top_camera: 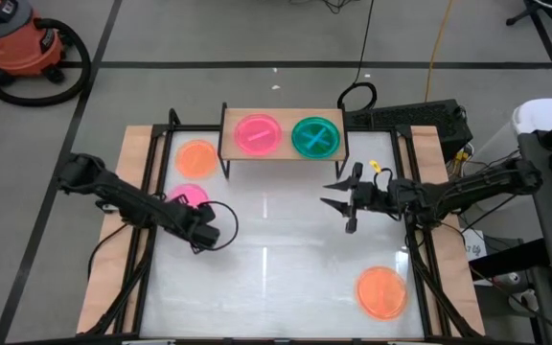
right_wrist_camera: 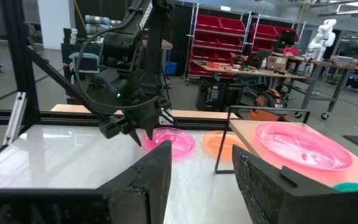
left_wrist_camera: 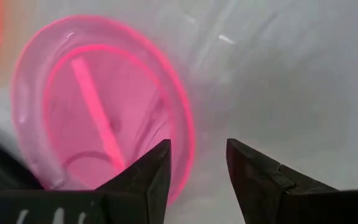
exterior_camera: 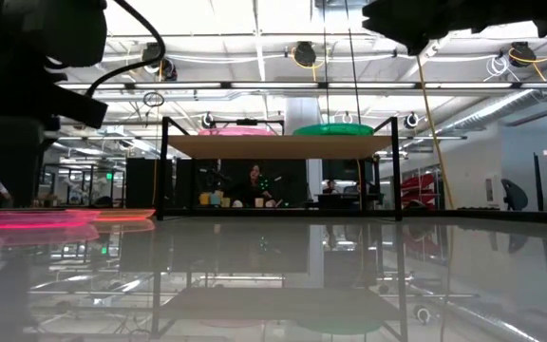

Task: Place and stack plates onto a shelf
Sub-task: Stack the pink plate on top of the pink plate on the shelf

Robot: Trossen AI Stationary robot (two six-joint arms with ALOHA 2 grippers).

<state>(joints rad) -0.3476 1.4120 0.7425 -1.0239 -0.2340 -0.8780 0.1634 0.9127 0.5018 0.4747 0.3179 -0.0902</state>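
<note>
The shelf (top_camera: 284,155) stands at the table's far edge with a pink plate (top_camera: 257,134) and a green plate (top_camera: 315,136) side by side on its board. Flat on the table lie an orange plate (top_camera: 196,156) left of the shelf, a second pink plate (top_camera: 188,197) nearer, and another orange plate (top_camera: 381,291) near the right front. My left gripper (left_wrist_camera: 197,146) is open, pointing down over that pink plate's (left_wrist_camera: 98,112) near rim, one finger over the plate and one over the table. My right gripper (top_camera: 346,203) is open and hovers before the shelf. No blue plates show.
White table top (top_camera: 276,278) lies bare through the middle and left front. Black frame rails (top_camera: 151,192) run along both sides over wooden edges. The shelf's thin legs (exterior_camera: 163,171) stand on the far part. A vacuum (top_camera: 17,43) and cables lie on the floor beyond.
</note>
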